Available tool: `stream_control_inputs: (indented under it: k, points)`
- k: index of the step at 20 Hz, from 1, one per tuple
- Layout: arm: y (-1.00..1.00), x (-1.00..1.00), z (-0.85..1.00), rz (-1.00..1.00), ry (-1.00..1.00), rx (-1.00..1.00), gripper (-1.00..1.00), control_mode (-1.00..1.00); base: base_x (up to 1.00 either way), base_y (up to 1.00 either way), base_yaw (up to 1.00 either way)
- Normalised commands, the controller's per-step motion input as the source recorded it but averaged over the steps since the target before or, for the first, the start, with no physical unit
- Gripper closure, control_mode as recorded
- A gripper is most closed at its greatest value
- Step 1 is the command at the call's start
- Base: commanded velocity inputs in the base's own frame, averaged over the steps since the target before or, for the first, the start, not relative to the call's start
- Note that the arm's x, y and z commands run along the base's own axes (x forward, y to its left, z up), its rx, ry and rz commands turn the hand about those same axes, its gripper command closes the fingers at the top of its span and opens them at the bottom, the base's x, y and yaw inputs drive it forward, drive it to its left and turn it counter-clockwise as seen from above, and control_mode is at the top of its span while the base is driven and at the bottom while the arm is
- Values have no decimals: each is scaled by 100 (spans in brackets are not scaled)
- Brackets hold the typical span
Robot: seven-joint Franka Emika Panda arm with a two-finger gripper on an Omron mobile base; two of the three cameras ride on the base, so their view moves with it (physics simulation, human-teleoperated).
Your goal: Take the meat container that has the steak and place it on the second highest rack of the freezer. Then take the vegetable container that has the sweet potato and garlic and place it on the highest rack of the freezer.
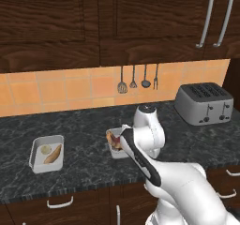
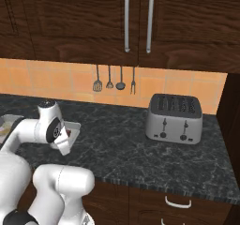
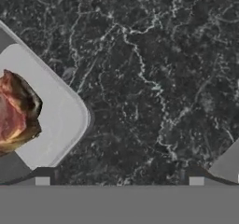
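Note:
The meat container (image 3: 53, 108), a shallow white tray, lies on the dark counter at the left of the hand view, with the red-brown steak (image 3: 16, 113) in it. My gripper (image 3: 119, 179) is open, with nothing between its fingertips (image 3: 43, 179). It hangs over bare counter just beside the tray's corner. From the left base view the meat container (image 1: 114, 150) is half hidden behind my arm. The vegetable container (image 1: 47, 153) sits further left, holding the sweet potato (image 1: 53, 154) and the garlic (image 1: 45, 149). The freezer and its racks are out of view.
A silver toaster (image 1: 205, 103) stands at the right end of the counter. Kitchen utensils (image 1: 138, 81) hang on the tiled wall behind. Dark wood cabinets (image 1: 140, 18) run above, and drawers sit below the counter's front edge (image 1: 70, 189).

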Motion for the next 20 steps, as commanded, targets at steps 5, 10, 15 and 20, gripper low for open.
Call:
stream_control_inputs:
  k: [5,10,15,20]
  points:
    - [14,45,-34,-3,16,1,-100,-100,0,0,0]
    - [35,45,-15,-4,15,0,-100,-100,0,0,0]
    - [14,29,-19,-6,4,0,-100,-100,0,0,0]
    - [-6,-37,-78,-7,-1,0,-100,-100,0,0,0]
